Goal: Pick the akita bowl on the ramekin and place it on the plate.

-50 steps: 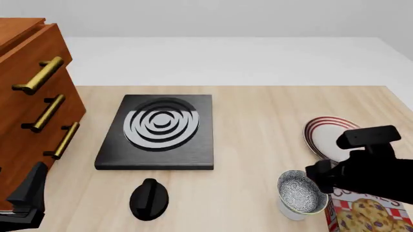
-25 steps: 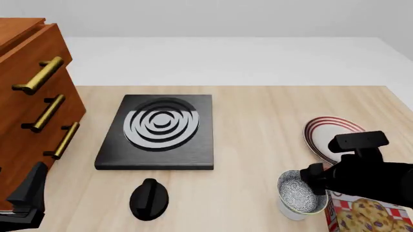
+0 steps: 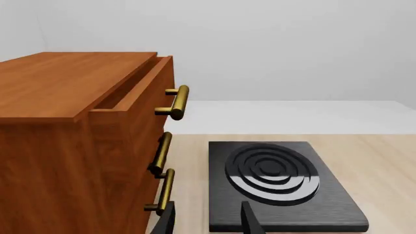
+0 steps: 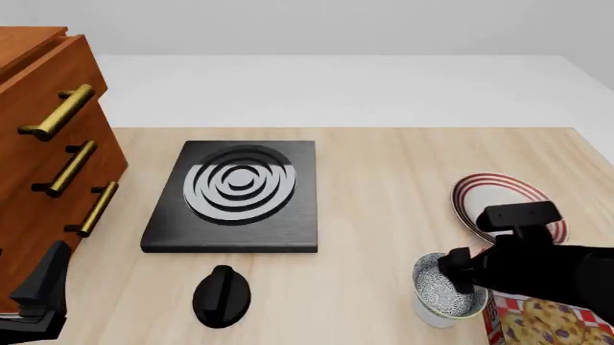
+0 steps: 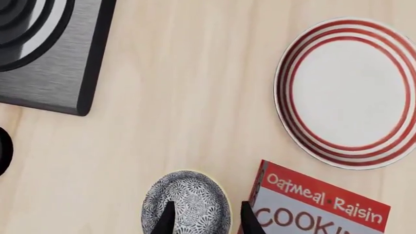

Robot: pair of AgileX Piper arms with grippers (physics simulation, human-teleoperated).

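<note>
The akita bowl (image 4: 443,293) (image 5: 186,201), speckled grey and white inside, sits on the white ramekin (image 4: 428,315) near the table's front right; in the right wrist view the ramekin is hidden under it. My right gripper (image 4: 459,271) (image 5: 206,222) hangs open just over the bowl. One of its fingers is above the bowl's inside and the other is outside the rim, on the cookie-box side. The red-ringed plate (image 4: 491,200) (image 5: 348,92) lies just behind, partly covered by my right arm. At the front left, beside the cabinet, my left gripper (image 4: 39,302) (image 3: 208,224) is open and holds nothing.
A cookie box (image 4: 542,323) (image 5: 318,207) lies right next to the bowl. A black stove plate (image 4: 235,190) (image 3: 279,180) is at the table's centre, with a black knob (image 4: 221,295) in front of it. A wooden drawer cabinet (image 4: 43,158) (image 3: 78,141) stands on the left.
My right gripper has moved down and to the left, from beside the bowl to over its rim. The bowl and the left arm have not moved.
</note>
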